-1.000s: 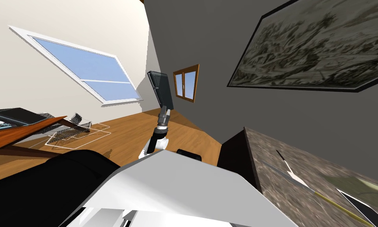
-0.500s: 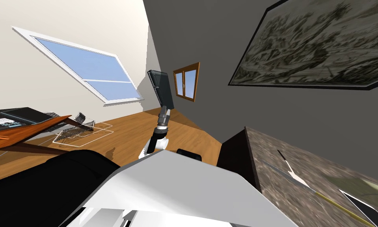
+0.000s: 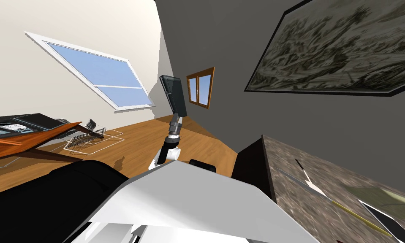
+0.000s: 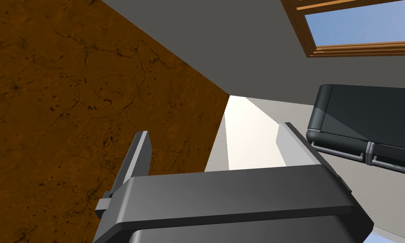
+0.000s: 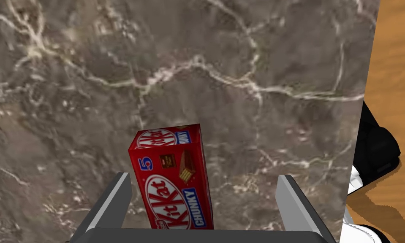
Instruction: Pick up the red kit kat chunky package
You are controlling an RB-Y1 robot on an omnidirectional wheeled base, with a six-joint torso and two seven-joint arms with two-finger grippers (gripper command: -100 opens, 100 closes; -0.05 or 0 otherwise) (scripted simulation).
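fingers [image 5: 112, 198] of the right gripper [image 5: 203, 176] are spread wide, nothing clamped.

right wrist view: red kit kat chunky package [image 5: 172, 177] sits on the marble counter [image 5: 239, 63], well in from the counter's edge. it's between the two blades, nearer one than the other, with no visible contact with either. printed face is toward the camera, logo readable. beyond the counter's edge is wood floor [image 5: 391, 63].

left wrist view: left gripper [image 4: 214, 128] is released too, blades apart, nothing between them.

head view: left arm [image 3: 172, 139] stands raised, off the counter's near end and well apart from it. the counter top holds a long thin tool with a yellowish handle [image 3: 345, 209], lying flat.
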